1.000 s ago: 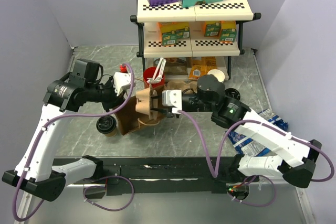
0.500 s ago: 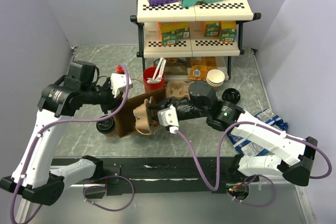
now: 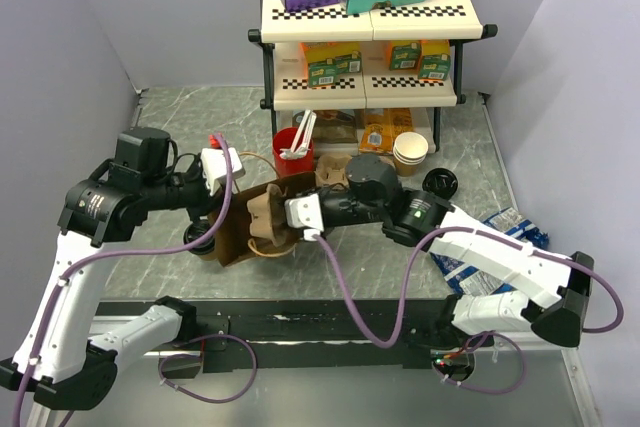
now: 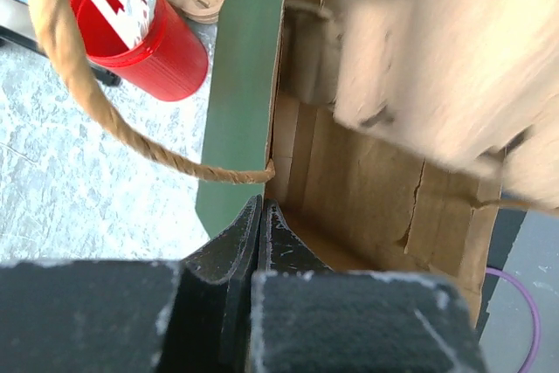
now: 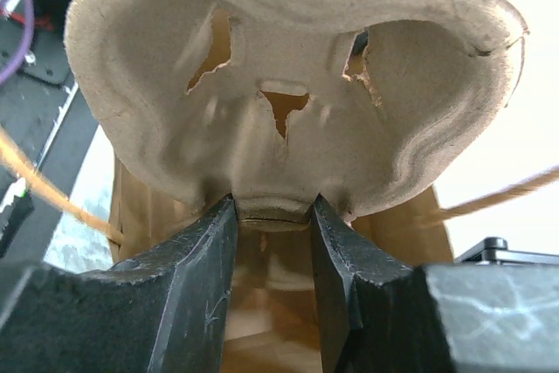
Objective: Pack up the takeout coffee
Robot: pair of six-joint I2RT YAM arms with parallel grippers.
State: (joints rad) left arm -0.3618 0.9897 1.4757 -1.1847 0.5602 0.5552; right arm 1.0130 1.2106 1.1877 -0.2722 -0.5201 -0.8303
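The takeout coffee (image 3: 198,244), a brown cup with a black lid, stands on the table left of the paper bag (image 3: 238,237) and is partly hidden by it. My left gripper (image 3: 232,193) is shut on the bag's upper wall (image 4: 288,155), beside the rope handle (image 4: 87,102). My right gripper (image 3: 281,221) is shut on a nub at the edge of a pulp cup carrier (image 5: 297,85). It holds the carrier (image 3: 264,219) in the bag's open mouth. The carrier's cup holes are empty.
A red cup of stirrers (image 3: 293,148) and a stack of pale cups (image 3: 410,152) stand in front of the two-tier shelf (image 3: 368,17). A loose black lid (image 3: 441,184) lies to the right. Blue packets (image 3: 500,247) lie under the right arm.
The left gripper has barely moved, and the right one has come down. The right one has carried the pulp carrier further into the bag's mouth, and the left has kept hold of the bag's wall.
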